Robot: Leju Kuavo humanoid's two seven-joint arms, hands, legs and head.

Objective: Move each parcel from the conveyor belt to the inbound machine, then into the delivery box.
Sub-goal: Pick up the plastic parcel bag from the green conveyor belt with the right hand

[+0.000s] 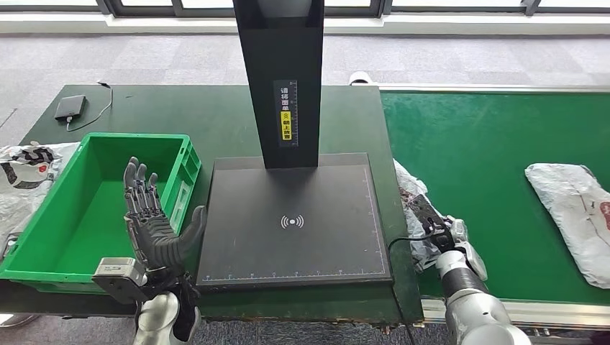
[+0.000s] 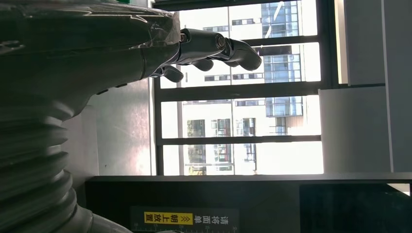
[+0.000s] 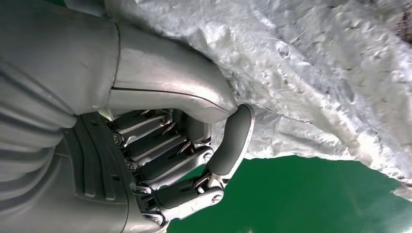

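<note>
Green belt [image 1: 475, 165] runs under my right hand [image 1: 440, 233], and there at its near edge my fingers [image 3: 170, 160] curl in against a crumpled white parcel [image 1: 411, 195]. In the right wrist view my thumb [image 3: 184, 92] lies pressed along the wrinkled plastic and the darker fingers fold beneath it, but the parcel [image 3: 316, 73] is not pinched between them, with bare belt [image 3: 301, 199] just beyond the fingertips. The parcel sits just beside the black scanner plate [image 1: 288, 215], which lies to the inner side of my right hand; the plate's dark post [image 1: 282, 79] rises beyond it with a yellow label [image 1: 287, 122] on its face.

A second parcel [image 1: 572, 208] lies further out on the belt, well apart from my right hand on its outer side, flat and untouched.

My left hand [image 1: 152, 226] is raised with the fingers spread and upright, holding nothing. It hangs over the near right corner of the green box [image 1: 43, 266], thumb toward the plate. In the left wrist view my fingers [image 2: 218, 48] stick out against bright windows [image 2: 243, 131], apart from each other, with the yellow label [image 2: 184, 219] well away from them on the post.

Beyond the box, far from my left hand, a small dark device [image 1: 70, 108] with a cable rests on the table [image 1: 216, 115]. A white bag [image 1: 25, 172] with dark print lies against the outer side of the box.
</note>
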